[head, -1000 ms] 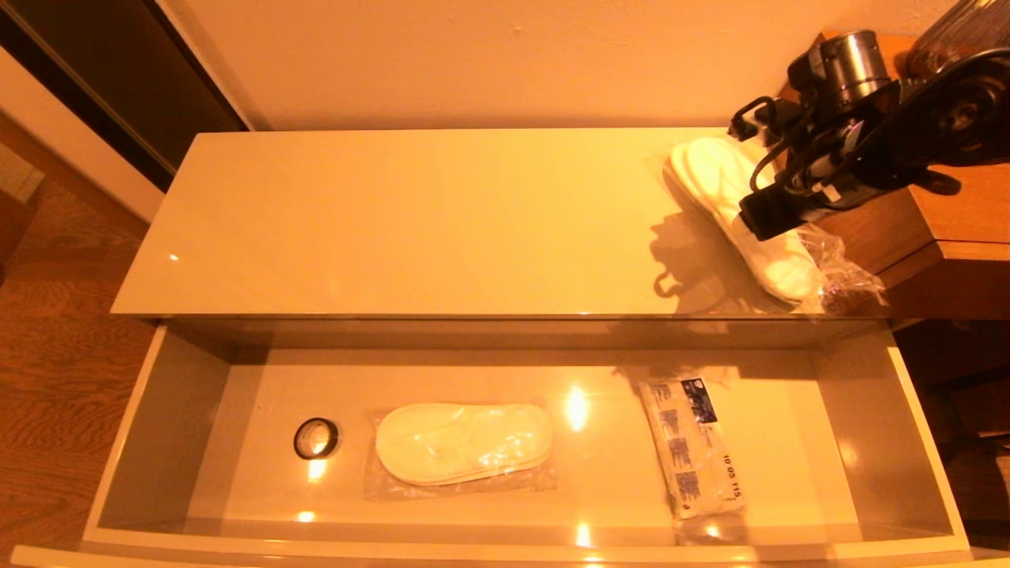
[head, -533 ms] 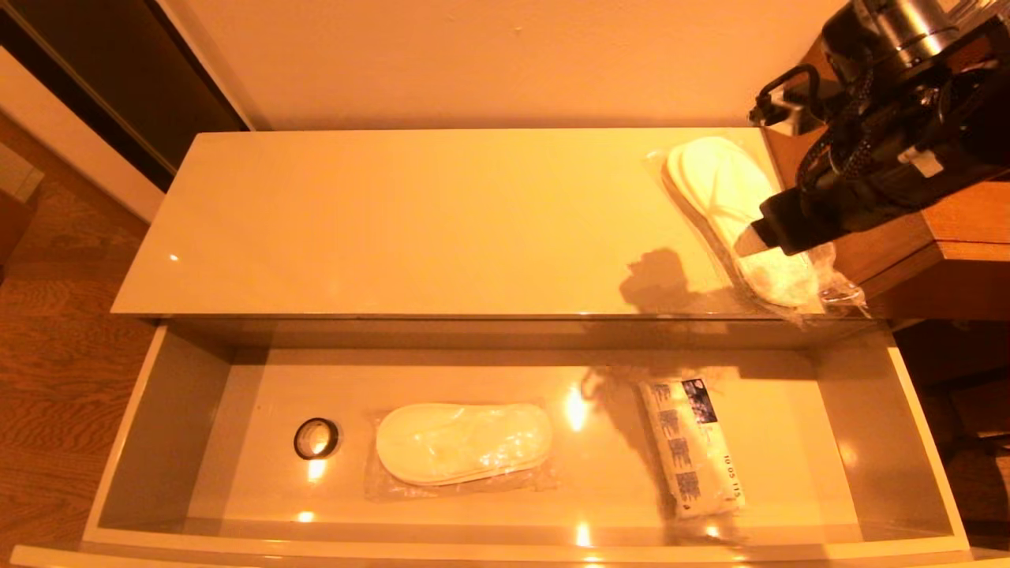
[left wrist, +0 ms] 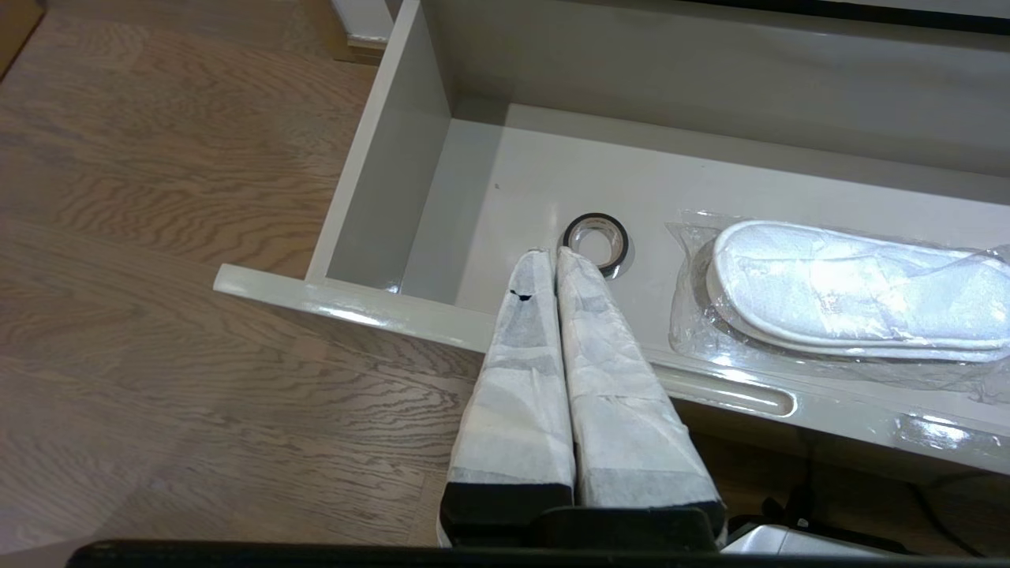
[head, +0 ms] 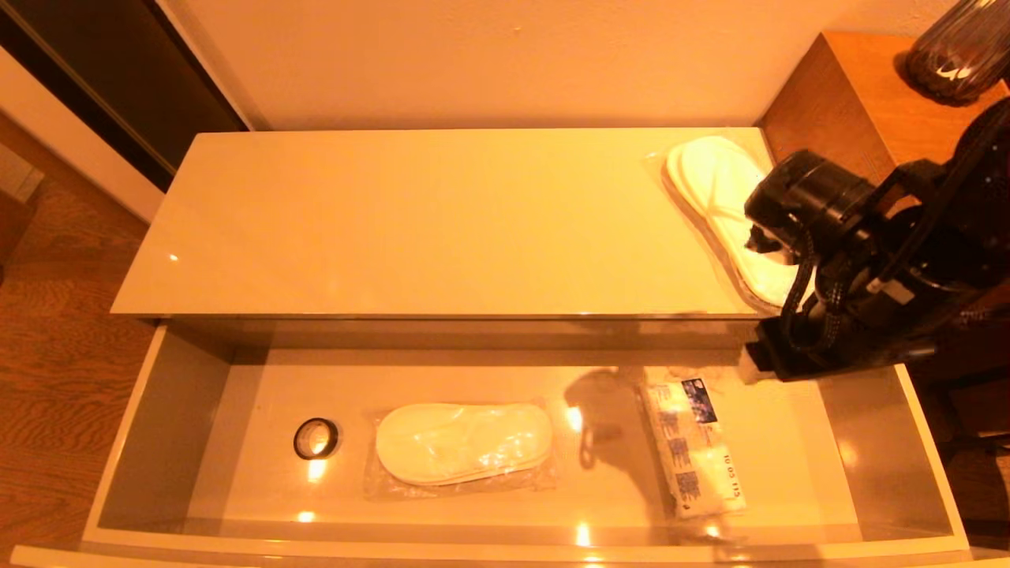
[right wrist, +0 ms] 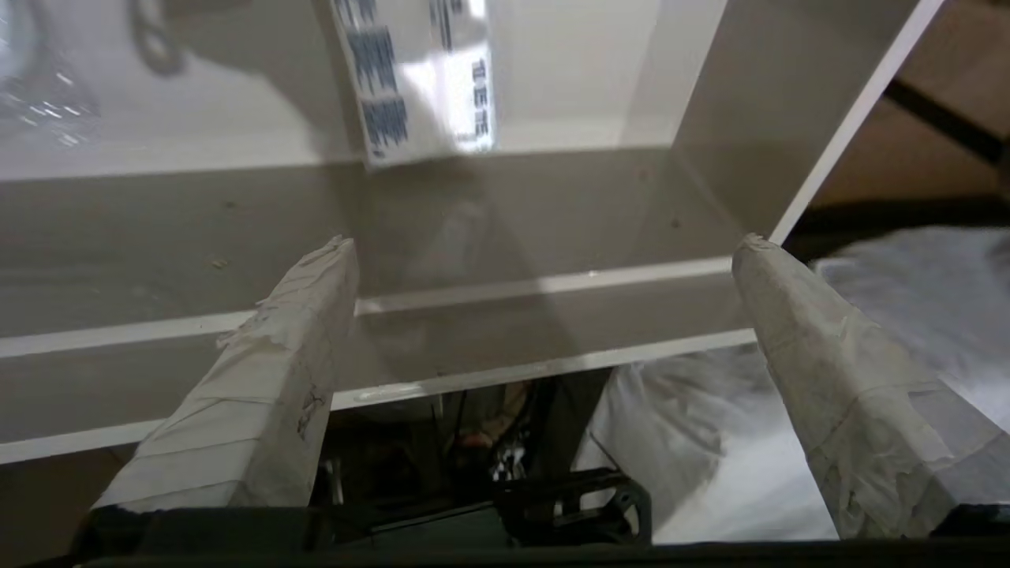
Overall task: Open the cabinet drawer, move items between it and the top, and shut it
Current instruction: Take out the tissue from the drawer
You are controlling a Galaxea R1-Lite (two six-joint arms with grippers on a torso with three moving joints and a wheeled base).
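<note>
Item transfer, drawer stage: right gripper (right wrist: 544, 300) over the cabinet drawer (head: 935, 442) at its right end, jaws wide, empty.
Next, likely: descend on the white packet (head: 694, 450); left gripper (left wrist: 550, 256) parked, jaws closed, empty.

head looks down; wrists close; all share drawer (head: 158, 410)

Drawer (head: 142, 442) interior and cabinet top (head: 410, 221): smooth, glossy cream finish, throwing bright reflections. Slippers (head: 463, 442) in the drawer: soft white cloth inside a crinkled clear plastic bag. Packet (head: 693, 446): shiny white wrapper, blue print. Tape ring (head: 316, 438): glossy black. Floor (left wrist: 158, 237): matt grained wood. My left gripper (left wrist: 550, 254) and right gripper (right wrist: 544, 248): fingers wrapped in rough, wrinkled white tape.
</note>
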